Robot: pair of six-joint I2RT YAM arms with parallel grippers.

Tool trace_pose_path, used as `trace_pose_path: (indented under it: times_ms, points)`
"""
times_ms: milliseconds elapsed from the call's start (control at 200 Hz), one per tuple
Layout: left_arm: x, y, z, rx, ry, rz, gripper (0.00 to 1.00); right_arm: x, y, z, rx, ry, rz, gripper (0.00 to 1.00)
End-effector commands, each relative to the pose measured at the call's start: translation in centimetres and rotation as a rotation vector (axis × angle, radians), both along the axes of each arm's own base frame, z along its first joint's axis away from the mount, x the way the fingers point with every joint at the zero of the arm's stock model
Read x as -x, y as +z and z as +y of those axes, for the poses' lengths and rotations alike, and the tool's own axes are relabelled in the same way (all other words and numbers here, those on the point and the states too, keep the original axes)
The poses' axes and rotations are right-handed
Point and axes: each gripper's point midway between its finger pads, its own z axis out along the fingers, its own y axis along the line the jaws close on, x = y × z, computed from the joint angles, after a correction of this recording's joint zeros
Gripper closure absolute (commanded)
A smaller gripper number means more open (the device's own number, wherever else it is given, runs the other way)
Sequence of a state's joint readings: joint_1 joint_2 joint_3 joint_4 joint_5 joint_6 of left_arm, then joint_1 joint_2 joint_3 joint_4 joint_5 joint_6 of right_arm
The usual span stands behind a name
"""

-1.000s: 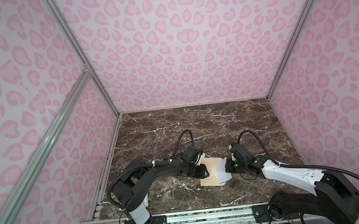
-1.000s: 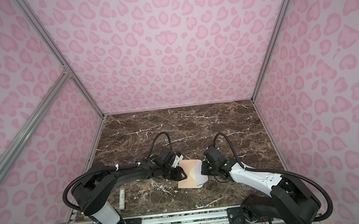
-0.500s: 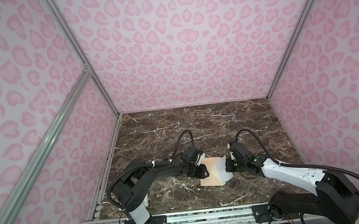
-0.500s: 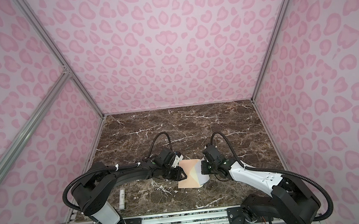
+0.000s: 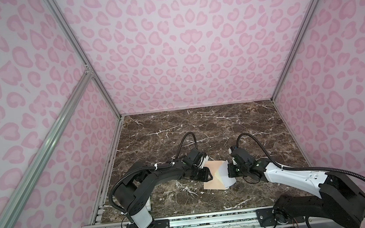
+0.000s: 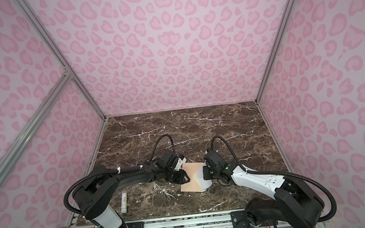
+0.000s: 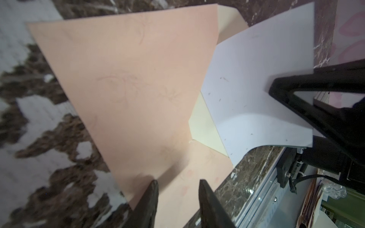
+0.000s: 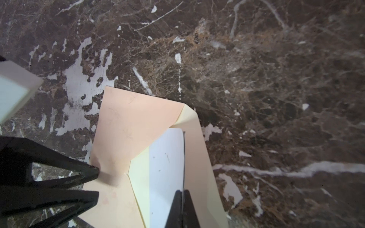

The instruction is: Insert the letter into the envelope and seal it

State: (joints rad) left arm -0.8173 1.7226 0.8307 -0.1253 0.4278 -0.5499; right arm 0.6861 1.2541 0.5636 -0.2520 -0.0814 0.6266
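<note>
Pinching the letter (image 8: 166,167), the right gripper (image 8: 181,197) holds it bowed, partly inside the open envelope (image 8: 122,128).
Left gripper (image 7: 177,187), jaws spread, presses on the envelope's opposite edge.

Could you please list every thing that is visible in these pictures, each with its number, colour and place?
envelope: 1, peach with paler inside, flat on the table between the grippers, flap open
letter: 1, white, bent, over the open flap at the envelope's mouth
tube: 1, white, lying near the left arm's base
table: 1, dark brown marble
walls: 3, pink spotted, around the table
frame bars: several, silver, along the walls
left arm: 1, black
right arm: 1, black and white
left gripper: 1, black, open, on the envelope
right gripper: 1, black, shut on the letter
</note>
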Motion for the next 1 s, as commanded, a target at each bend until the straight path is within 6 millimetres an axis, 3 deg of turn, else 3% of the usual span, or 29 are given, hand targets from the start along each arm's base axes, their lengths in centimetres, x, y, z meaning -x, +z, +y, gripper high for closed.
trace_pose_path:
  times_ms: [0,995]
  points:
    - [1.2,-2.9,4.0,-0.202,0.036,0.042,0.61,-0.3,-0.1,0.0,-0.002,-0.008,-0.016,1.00]
    - [1.5,-2.5,3.7,-0.174,0.043,0.055,0.61,0.4,-1.2,-0.1,-0.082,-0.088,0.023,1.00]
